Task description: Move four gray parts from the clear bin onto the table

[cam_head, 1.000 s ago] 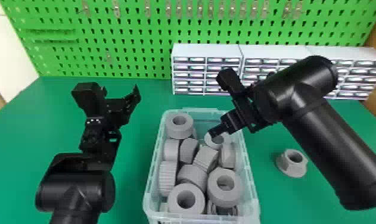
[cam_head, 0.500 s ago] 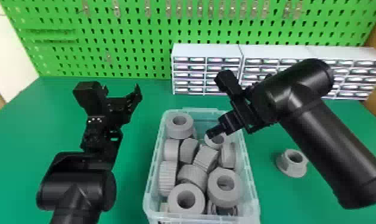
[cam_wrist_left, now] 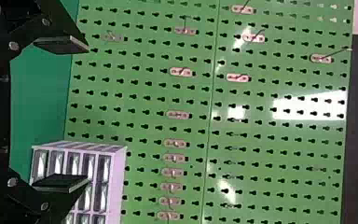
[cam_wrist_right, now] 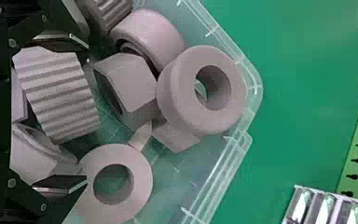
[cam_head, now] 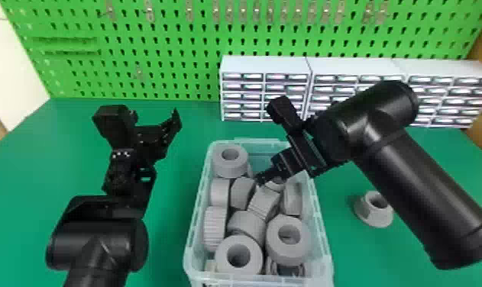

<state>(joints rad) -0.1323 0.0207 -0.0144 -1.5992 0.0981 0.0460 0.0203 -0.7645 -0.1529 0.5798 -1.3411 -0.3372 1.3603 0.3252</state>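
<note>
we have the right gripper (cam_head: 268,178) spread open at twelve o'clock in the clear bin (cam_head: 195,217), the left gripper (cam_head: 156,115) open toward ten, one gray part (cam_head: 369,215) at three

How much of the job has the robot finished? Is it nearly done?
Not nearly. One gray part sits on the table, right of the bin, so one of four looks done. Nothing is in hand: the right gripper is open at the bin, and the left gripper is open and empty. That leaves three, and plenty more are inside the bin.
</note>
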